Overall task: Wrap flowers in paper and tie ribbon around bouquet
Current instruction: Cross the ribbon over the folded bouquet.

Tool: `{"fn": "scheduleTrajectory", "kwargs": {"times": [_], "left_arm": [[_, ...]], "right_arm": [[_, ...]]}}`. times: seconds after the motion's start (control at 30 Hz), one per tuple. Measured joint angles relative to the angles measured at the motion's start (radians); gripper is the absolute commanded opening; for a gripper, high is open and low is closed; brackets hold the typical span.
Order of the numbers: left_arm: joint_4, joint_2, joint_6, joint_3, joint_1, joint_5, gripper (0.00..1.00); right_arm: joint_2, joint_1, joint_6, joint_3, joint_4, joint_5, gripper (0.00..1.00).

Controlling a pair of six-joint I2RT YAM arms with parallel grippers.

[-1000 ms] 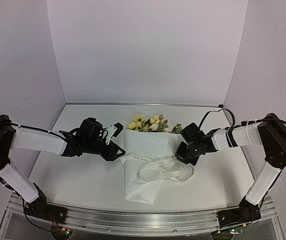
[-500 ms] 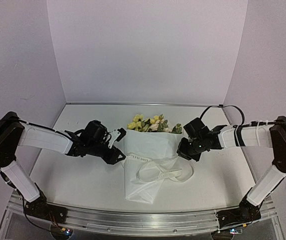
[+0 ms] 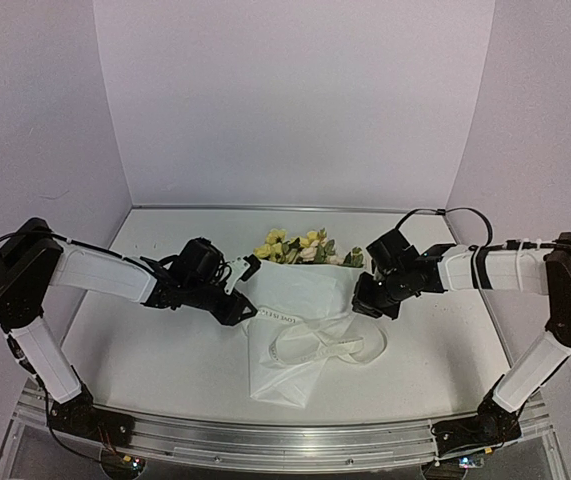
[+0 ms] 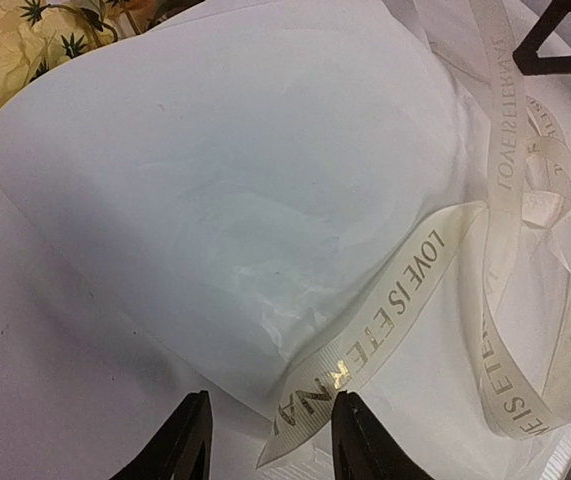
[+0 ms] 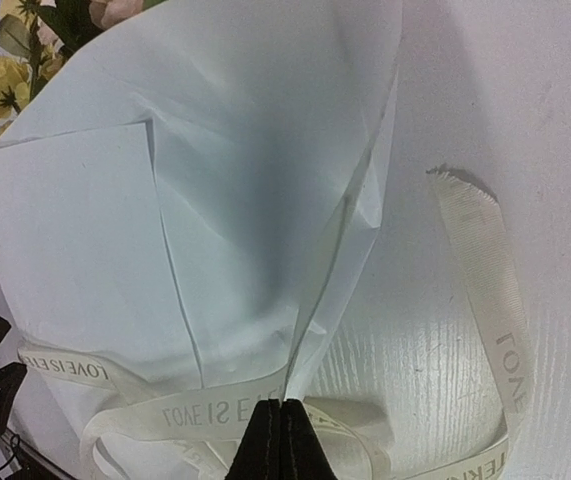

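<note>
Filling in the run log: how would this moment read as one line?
left pincer open, straddling ribbon end | right pincer shut at paper edge | ribbon looped loosely on bouquet

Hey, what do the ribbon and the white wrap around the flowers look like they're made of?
The ribbon looks like woven fabric, cream with slight sheen and gold lettering; its cut end frays. The paper looks like thin matte tissue, probably: sharp creases, faintly translucent layers.
</note>
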Motion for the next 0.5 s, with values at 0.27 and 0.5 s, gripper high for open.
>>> {"fn": "scheduleTrajectory", "kwargs": {"times": [0.27, 0.5], "left_arm": [[-0.001, 0.012, 0.019, 0.004, -0.004, 0.021, 0.17], [-0.008, 0.02, 0.022, 0.028, -0.008, 0.03, 0.0]], "right_arm": [[0.003, 0.001, -0.04, 0.122, -0.025, -0.163, 0.0], [0.103, 0.026, -0.024, 0.316, -0.01, -0.377, 0.0]]}}
